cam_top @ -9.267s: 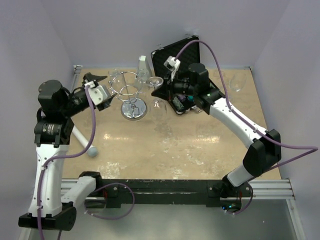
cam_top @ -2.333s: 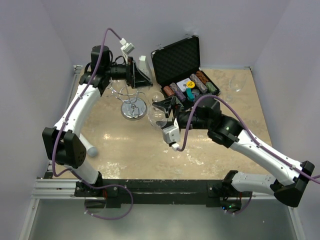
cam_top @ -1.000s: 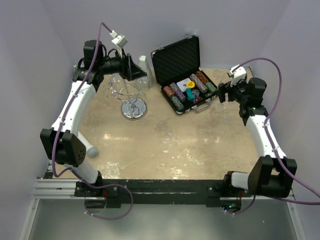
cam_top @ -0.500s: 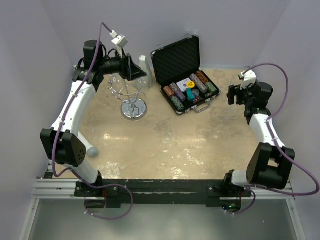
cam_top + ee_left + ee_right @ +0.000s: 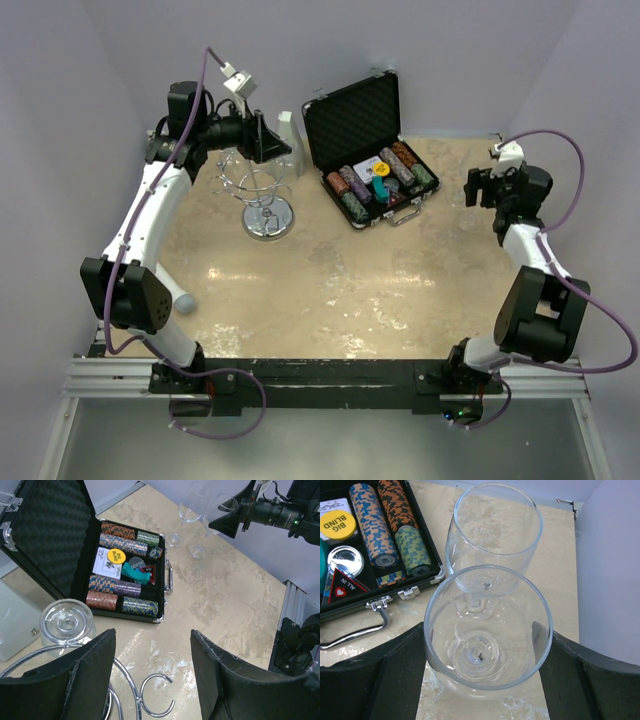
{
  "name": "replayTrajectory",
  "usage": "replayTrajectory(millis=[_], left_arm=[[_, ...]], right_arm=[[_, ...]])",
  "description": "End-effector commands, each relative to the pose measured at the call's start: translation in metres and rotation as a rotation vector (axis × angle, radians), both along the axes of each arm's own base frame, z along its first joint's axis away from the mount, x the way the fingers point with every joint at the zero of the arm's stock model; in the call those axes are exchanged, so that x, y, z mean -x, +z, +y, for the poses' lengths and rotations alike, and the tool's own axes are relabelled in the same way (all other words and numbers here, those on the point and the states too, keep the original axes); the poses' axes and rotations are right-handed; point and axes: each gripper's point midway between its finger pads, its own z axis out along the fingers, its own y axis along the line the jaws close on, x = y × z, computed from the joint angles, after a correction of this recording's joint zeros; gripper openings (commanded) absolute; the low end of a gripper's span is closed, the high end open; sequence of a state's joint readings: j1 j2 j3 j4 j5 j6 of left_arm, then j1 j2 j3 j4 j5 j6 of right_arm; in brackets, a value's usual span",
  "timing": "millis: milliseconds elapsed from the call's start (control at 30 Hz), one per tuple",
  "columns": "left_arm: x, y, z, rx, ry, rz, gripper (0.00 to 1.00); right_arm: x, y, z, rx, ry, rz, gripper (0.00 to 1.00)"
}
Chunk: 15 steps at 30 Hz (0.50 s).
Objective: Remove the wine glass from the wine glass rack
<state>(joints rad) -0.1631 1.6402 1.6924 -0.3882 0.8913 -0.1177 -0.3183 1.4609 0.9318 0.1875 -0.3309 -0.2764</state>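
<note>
Chrome wire wine glass rack point(image 5: 267, 220) upright on its round mirrored base, left of the open chip case point(image 5: 350, 115). Clear wine glass point(image 5: 67, 625) caught in its loops, case side. Second glass point(image 5: 487, 630) and third glass point(image 5: 493, 535) upright, right of the case.

Every legible marking lies inside the open poker chip case point(image 5: 45, 525).

1. Yellow round button point(image 5: 336, 524): "BIG BLIND" in black capitals, set on two lines. The left wrist view gives the same reading.
2. Black triangular marker with a red border point(image 5: 342, 586): "ALL IN" in white capitals, with a red heart sign beside the words.
3. White card point(image 5: 107, 566): dark print is present but too small to read.
4. Chip stacks point(image 5: 370, 522): striped edges and a centre mark on the end faces, but no value is legible.

In the top external view, all print is too small to read.
</note>
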Motion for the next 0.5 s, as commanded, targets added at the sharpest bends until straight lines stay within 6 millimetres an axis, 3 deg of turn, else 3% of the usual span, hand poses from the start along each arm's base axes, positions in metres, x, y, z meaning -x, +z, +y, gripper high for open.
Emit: replayTrajectory(millis=[0, 467], left_arm=[[-0.006, 0.014, 0.008, -0.020, 0.019, -0.067, 0.65], [-0.006, 0.012, 0.009, -0.030, 0.022, -0.069, 0.65]], right_arm=[[-0.018, 0.034, -0.006, 0.012, -0.009, -0.135, 0.43], [-0.027, 0.024, -0.012, -0.016, -0.031, -0.129, 0.45]])
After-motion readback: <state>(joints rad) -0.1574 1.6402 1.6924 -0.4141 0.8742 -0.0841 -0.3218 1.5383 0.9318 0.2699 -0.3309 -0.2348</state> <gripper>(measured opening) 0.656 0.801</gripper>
